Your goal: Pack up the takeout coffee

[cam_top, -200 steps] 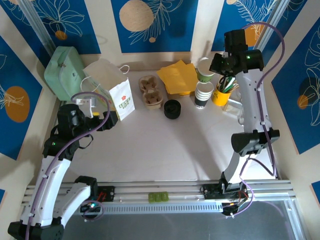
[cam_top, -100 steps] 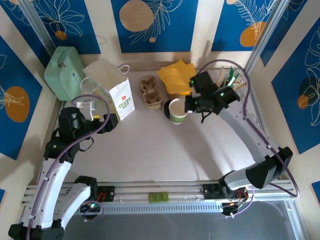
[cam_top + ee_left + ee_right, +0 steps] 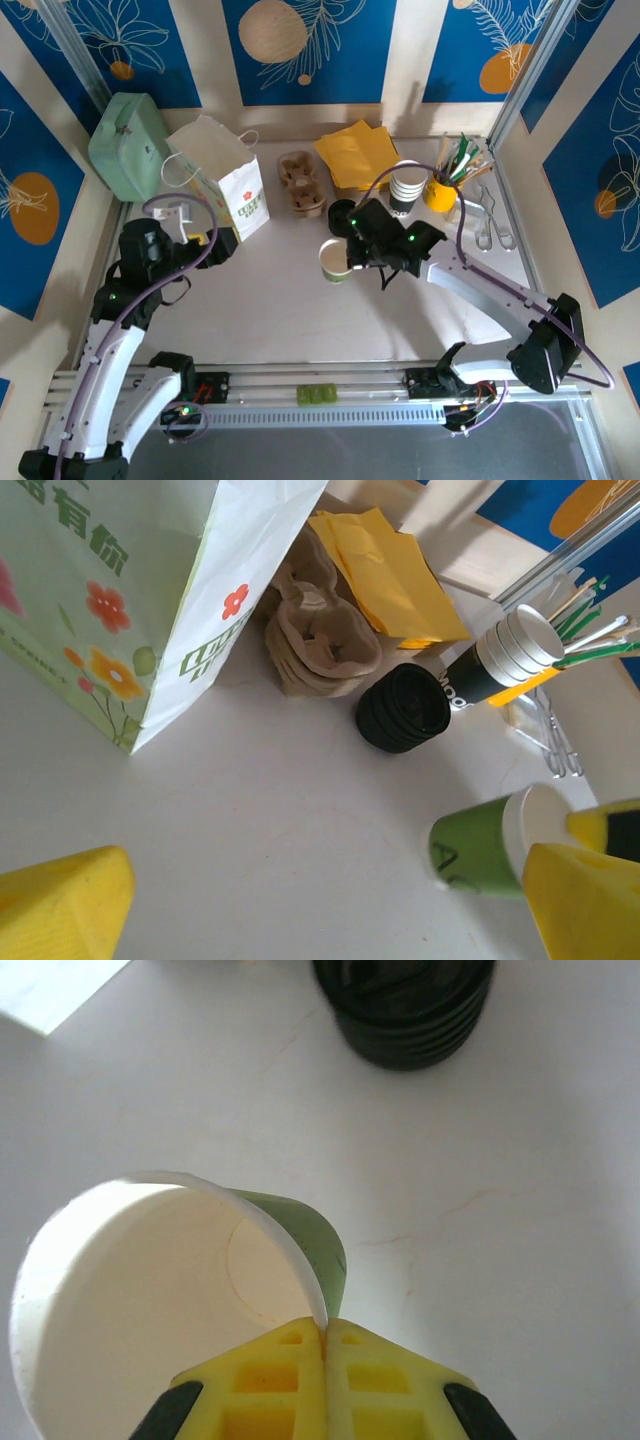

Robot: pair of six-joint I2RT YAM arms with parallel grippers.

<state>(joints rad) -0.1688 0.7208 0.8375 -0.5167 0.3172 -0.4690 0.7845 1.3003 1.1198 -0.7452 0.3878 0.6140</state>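
Over white tabletop (image 3: 500,1210), right tool (image 3: 325,1328) pinches green cup (image 3: 130,1290) by rim.

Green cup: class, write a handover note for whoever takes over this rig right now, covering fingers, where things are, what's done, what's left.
Right gripper: fingers shut on the rim of the green cup, which has no lid, mid-table.
Left gripper: open, holding nothing, near the paper bag.
Black lids: stacked on the table beyond the cup.
Done: cup grasped.
Left: probably lid on, then cup into the bag.
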